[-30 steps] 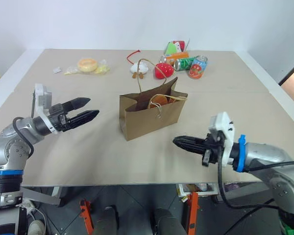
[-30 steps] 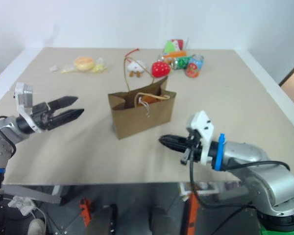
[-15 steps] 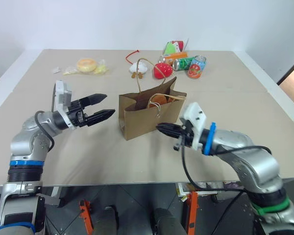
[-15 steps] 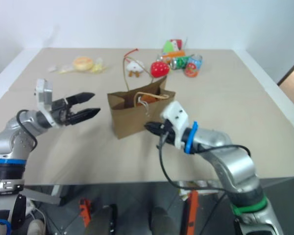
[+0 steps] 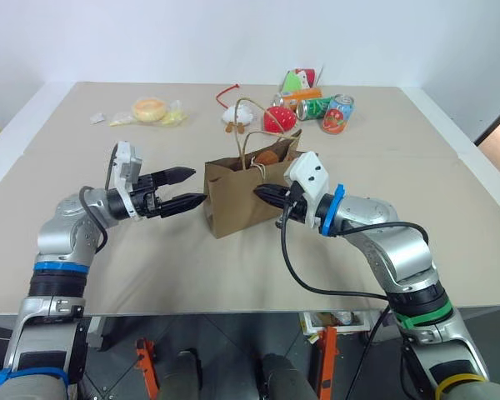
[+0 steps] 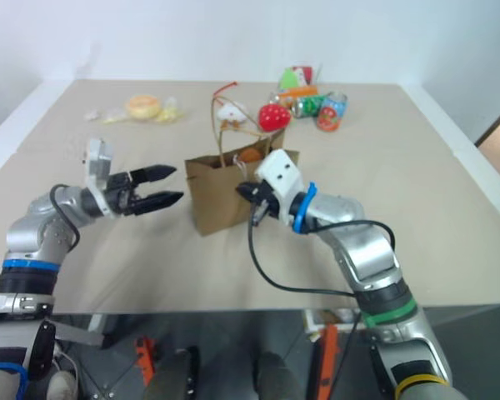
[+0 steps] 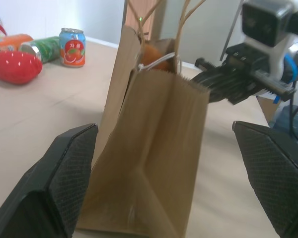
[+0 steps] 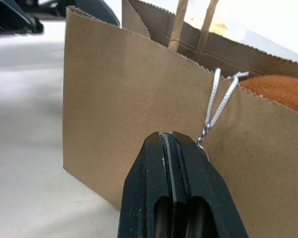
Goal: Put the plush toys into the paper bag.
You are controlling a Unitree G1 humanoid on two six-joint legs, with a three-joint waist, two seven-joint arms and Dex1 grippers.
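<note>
- The paper bag [image 5: 252, 193] stands upright near the middle of the counter [image 5: 417, 167], its long side running across in front of me, mouth open upward.
- Something orange-brown [image 5: 267, 157] shows at the bag's mouth; I take it for the brown plush toy, already inside. I can see the white egg toy behind the bag, next to the red strawberry.
- My right claw [image 5: 265, 195] is clenched with nothing in it, its tip at the bag's near wall, just below the rim and beside a thin pale cord [image 8: 217, 105] hanging over it.
- My left claw [image 5: 186, 188] is released, fingers spread wide, level with the bag's left narrow end and just short of it.
- The bag lies between both claws; my right one is nearer.
</note>
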